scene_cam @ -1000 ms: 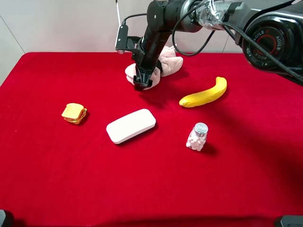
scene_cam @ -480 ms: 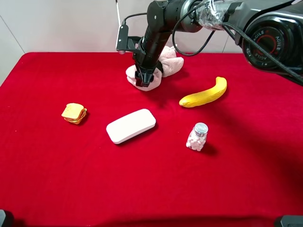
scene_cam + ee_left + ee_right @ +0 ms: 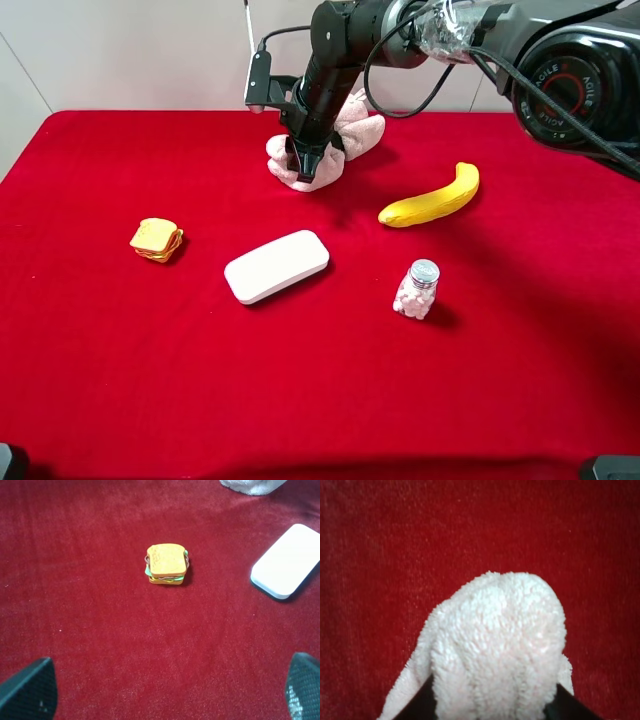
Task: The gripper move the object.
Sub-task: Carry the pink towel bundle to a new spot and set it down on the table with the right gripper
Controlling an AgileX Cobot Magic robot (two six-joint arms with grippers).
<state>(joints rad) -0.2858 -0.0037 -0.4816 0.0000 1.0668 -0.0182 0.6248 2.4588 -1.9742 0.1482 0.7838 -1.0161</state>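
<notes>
1. Pink towel roll sits at the far side of the red cloth, about the middle of the table's width. One fluffy lobe shows to the right of the arm and another to its left.
2. The right gripper reaches in from the far right and comes down on the roll's left lobe. In the right wrist view its two dark fingers press against the fluff on either side, so it is clamped on the roll.
3. The roll rests on the cloth.
4. The left gripper has its fingers spread wide, with nothing between them but cloth.
5. A toy sandwich lies on the cloth beyond those fingers, at the left of the table.
6. A white case lies nearer than the roll, well apart from it.
7. A yellow banana lies to the right of the roll and somewhat nearer.
8. A small bottle stands upright nearer than the banana.
</notes>
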